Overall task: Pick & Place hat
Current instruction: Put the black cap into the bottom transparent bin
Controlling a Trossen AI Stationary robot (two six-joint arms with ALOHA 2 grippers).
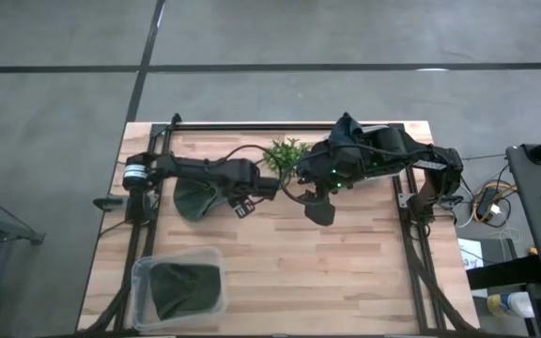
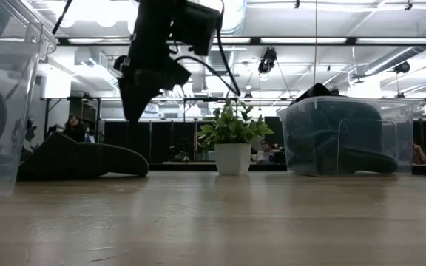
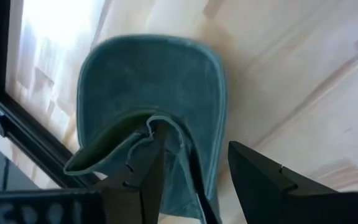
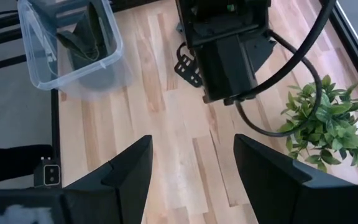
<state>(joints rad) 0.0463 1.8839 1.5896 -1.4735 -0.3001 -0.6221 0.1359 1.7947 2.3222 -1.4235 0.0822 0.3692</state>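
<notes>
With only a fold of the green hat (image 3: 151, 87) caught by one finger of the open left gripper (image 3: 191, 168) near the table's (image 1: 364, 272) left edge, a slip was judged likely on closing, while the right gripper (image 4: 191, 165) was held partly open mid-table.

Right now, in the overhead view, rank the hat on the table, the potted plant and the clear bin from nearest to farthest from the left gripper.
From the left gripper, open:
1. Hat on the table: right beside it, toward the left arm's base.
2. Potted plant: a bit farther, toward the table's back edge, mid-table.
3. Clear bin: farthest, at the front left corner, holding another dark hat.
</notes>
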